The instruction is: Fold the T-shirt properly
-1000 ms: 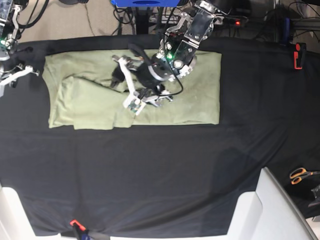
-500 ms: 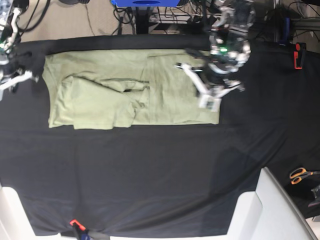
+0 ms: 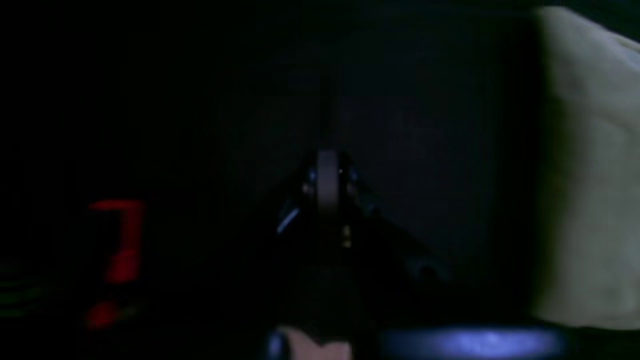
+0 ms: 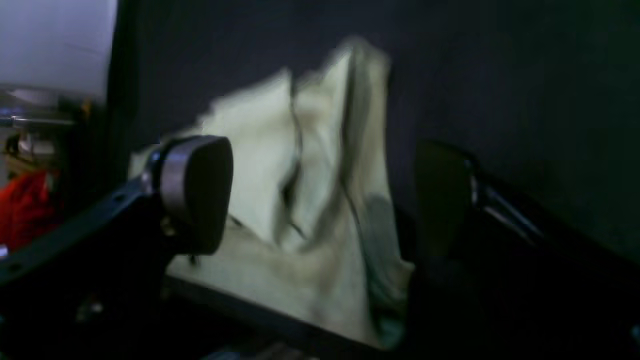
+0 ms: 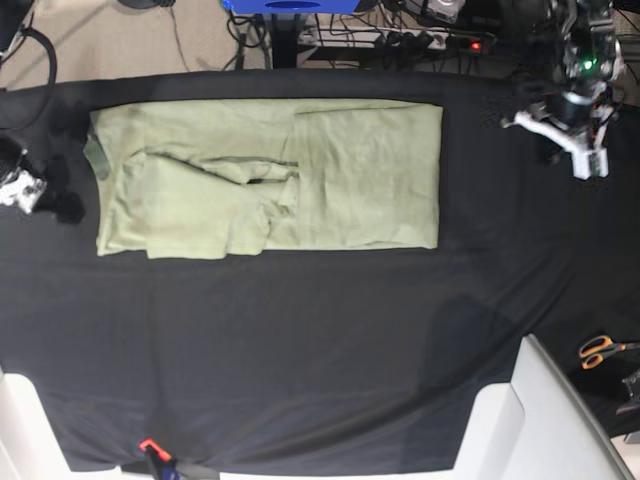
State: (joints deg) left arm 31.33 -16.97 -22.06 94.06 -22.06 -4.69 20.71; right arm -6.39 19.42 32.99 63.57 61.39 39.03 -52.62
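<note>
Moved since earlier: your left arm has swung off the T-shirt (image 5: pixel 270 175), where it stood over the middle of the cloth a moment ago, and now sits at the far right corner of the base view, clear of the garment. The fold it was working lies flat now.
Left gripper (image 5: pixel 572 150): you see it over the black tablecloth (image 5: pixel 320 340), well apart from the shirt's right edge. In the left wrist view the fingers (image 3: pixel 327 185) look pressed together with nothing between them, though that view is very dark.
Right gripper (image 4: pixel 320 200): your jaws stand spread wide, in the air just off the left edge of the T-shirt (image 4: pixel 310 200). The cloth lies beyond the pads; neither pad touches it.
Right arm in base view: you find it at the left edge (image 5: pixel 30 190), just beside the collar end of the shirt.
T-shirt position: it lies along the upper part of the tablecloth, a long green rectangle with its collar end at the left and a folded layer rumpled across the left half.
Around the scene: orange-handled scissors (image 5: pixel 600 350) lie off the cloth at the right, and a red clamp (image 3: pixel 120 240) shows dimly in the left wrist view.
</note>
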